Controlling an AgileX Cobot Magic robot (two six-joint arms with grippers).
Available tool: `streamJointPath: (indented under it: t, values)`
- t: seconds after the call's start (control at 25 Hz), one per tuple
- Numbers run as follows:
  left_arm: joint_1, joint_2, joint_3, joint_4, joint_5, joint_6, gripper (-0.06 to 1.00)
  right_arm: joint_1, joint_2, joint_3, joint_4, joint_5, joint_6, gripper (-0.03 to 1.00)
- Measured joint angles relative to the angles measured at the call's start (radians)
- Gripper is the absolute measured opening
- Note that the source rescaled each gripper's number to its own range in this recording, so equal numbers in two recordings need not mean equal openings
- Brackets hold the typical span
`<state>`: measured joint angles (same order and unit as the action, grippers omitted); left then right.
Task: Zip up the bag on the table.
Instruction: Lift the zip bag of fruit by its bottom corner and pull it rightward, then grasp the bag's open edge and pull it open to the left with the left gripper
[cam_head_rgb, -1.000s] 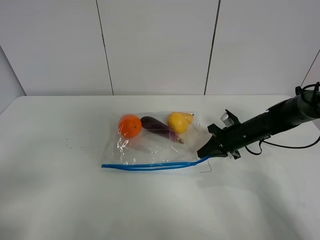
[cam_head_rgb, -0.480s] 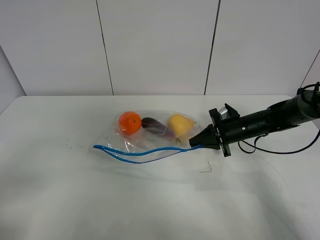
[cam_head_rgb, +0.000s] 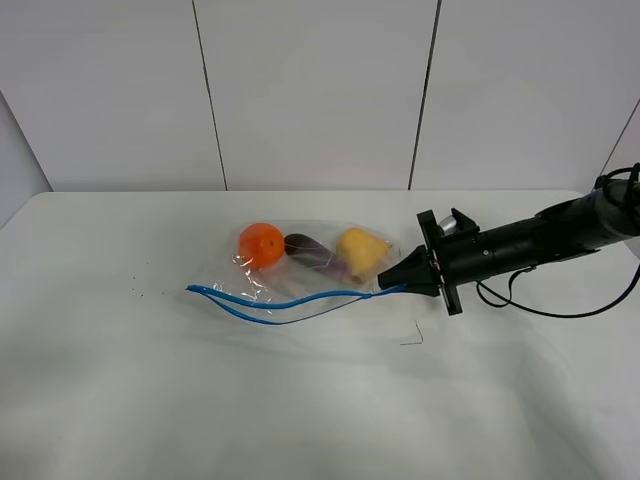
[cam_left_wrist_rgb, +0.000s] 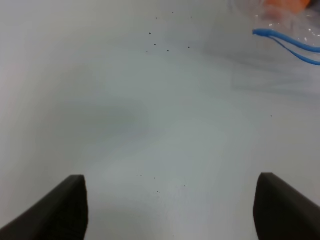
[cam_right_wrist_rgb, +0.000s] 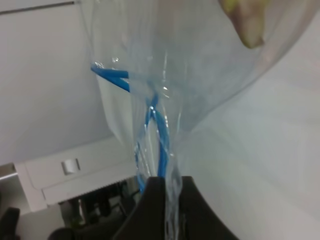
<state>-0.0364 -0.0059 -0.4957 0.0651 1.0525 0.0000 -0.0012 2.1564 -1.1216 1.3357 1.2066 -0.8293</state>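
The bag (cam_head_rgb: 300, 275) is clear plastic and lies on the white table (cam_head_rgb: 120, 400), with an orange (cam_head_rgb: 260, 243), a purple eggplant (cam_head_rgb: 310, 251) and a yellow pear (cam_head_rgb: 360, 250) inside. Its blue zipper strip (cam_head_rgb: 280, 298) runs along the near edge, and the two blue lines stand apart in the middle. My right gripper (cam_head_rgb: 393, 286) is shut on the strip's right end and holds that corner slightly raised. In the right wrist view the plastic (cam_right_wrist_rgb: 190, 75) and blue strip (cam_right_wrist_rgb: 162, 135) run out from the closed right gripper (cam_right_wrist_rgb: 169, 200). My left gripper (cam_left_wrist_rgb: 172, 205) is open over bare table, with the bag's left corner (cam_left_wrist_rgb: 285, 42) well ahead of it.
A small bent wire (cam_head_rgb: 412, 340) lies on the table just in front of the right gripper. A few dark specks (cam_head_rgb: 140, 290) dot the table left of the bag. White wall panels stand behind the table's far edge.
Over the last second the right gripper rose and pulled back, lifting the bag's right corner. The flat zipper strip bowed and its two lines parted. The fruit shifted slightly.
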Motion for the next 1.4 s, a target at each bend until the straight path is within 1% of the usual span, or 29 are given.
streamJointPath:
  t: [0.08,0.16,0.4,1.12,1.24,1.4]
  values:
    - [0.0,0.0,0.0,0.0,0.0,0.0,0.97,-0.007,-0.015,0.0,-0.027,0.0,0.01,0.0]
    - [0.0,0.0,0.0,0.0,0.0,0.0,0.97,-0.015,-0.036,0.0,-0.033,0.0,0.016,0.0]
    - [0.0,0.0,0.0,0.0,0.0,0.0,0.97,-0.019,-0.071,0.0,0.034,0.001,0.02,0.0]
    - [0.0,0.0,-0.001,0.0,-0.003,0.0,0.97,-0.021,-0.071,0.0,0.049,0.001,0.022,0.0]
    - [0.0,0.024,-0.04,0.005,-0.031,0.0,0.97,-0.021,-0.071,0.0,0.071,0.001,0.022,0.0]
    - [0.0,0.179,-0.154,0.004,-0.095,0.006,0.97,-0.021,-0.071,0.0,0.082,0.001,0.022,0.0]
